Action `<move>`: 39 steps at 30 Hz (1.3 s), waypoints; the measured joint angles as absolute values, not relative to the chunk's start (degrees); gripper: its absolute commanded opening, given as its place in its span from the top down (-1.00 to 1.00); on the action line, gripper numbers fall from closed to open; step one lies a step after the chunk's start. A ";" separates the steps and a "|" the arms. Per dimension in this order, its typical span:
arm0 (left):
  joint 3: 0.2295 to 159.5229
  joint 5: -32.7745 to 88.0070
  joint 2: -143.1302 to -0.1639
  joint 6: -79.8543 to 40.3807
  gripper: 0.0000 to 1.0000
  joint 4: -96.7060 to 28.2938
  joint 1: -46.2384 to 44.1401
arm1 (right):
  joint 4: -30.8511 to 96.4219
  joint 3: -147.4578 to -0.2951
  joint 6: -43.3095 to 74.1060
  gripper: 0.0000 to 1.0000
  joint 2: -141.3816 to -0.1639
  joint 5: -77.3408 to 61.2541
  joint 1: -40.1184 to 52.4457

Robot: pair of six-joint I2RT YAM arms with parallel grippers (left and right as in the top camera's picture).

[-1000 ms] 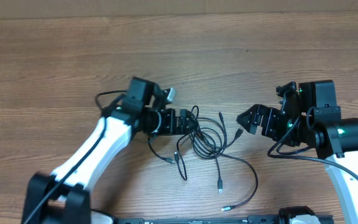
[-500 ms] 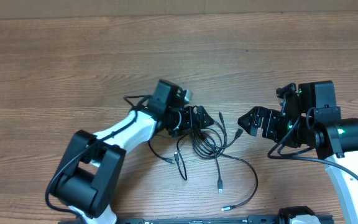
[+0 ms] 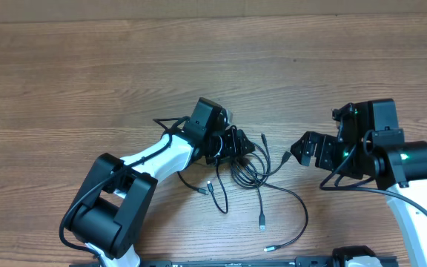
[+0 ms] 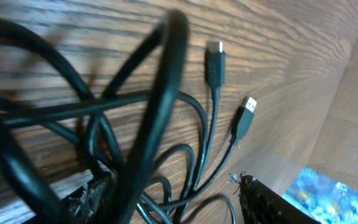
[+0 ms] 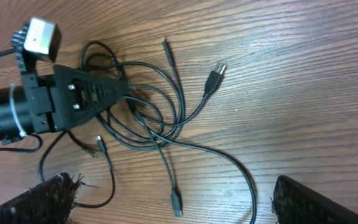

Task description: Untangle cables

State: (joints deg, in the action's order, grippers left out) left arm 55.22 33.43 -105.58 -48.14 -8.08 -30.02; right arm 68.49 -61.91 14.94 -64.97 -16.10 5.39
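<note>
Nearest the arms' bases, loose ends of the thin black cables (image 3: 247, 167) trail in soft curves over the wood-grain surface (image 3: 87, 67), ending in small silver-tipped plugs (image 3: 262, 221). Further out they knot into glossy loops between the two arms. The left end effector (image 3: 242, 147) sits in that tangle, strands crossing its fuzzy-padded fingers (image 4: 82, 199); whether it clamps any cannot be told. The right end effector (image 3: 296, 148), just beside the tangle, gapes wide, grasping nothing.

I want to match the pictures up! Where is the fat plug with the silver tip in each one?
Overhead: silver-tipped plug, right of the tangle.
Left wrist: right of centre.
Right wrist: upper middle.
Shared landmark: the thinner plug beside it.
</note>
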 measured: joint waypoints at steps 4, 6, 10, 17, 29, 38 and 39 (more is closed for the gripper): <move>55.22 31.99 -105.58 -49.10 -0.79 -8.56 -30.02 | 68.03 -59.92 14.96 -1.00 -64.99 -15.99 5.39; 55.22 31.44 -105.58 -49.45 -0.94 -9.72 -29.85 | 68.14 -59.20 14.94 -1.00 -64.97 -15.84 5.39; 55.88 31.99 -105.56 -49.82 -0.91 -10.72 -27.92 | 68.03 -59.05 14.94 -1.00 -64.99 -15.64 5.39; 55.88 38.85 -105.58 -52.03 -0.45 -12.23 -17.61 | 66.96 -59.05 14.96 -1.00 -64.99 -15.64 5.39; 55.88 44.64 -105.58 -61.91 0.15 -11.31 -18.06 | 65.17 -59.05 14.98 -1.00 -64.99 -15.59 5.39; 55.88 43.33 -105.58 -64.58 0.92 -12.01 -20.27 | 65.56 -59.05 14.96 -1.00 -64.99 -15.62 5.39; 55.88 43.22 -105.58 -64.55 0.91 -12.19 -20.27 | 65.54 -59.05 14.98 -1.00 -64.99 -15.64 5.39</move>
State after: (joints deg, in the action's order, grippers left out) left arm 55.88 43.22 -105.58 -64.55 -12.19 -20.27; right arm 65.54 -59.05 14.98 -64.99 -15.64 5.39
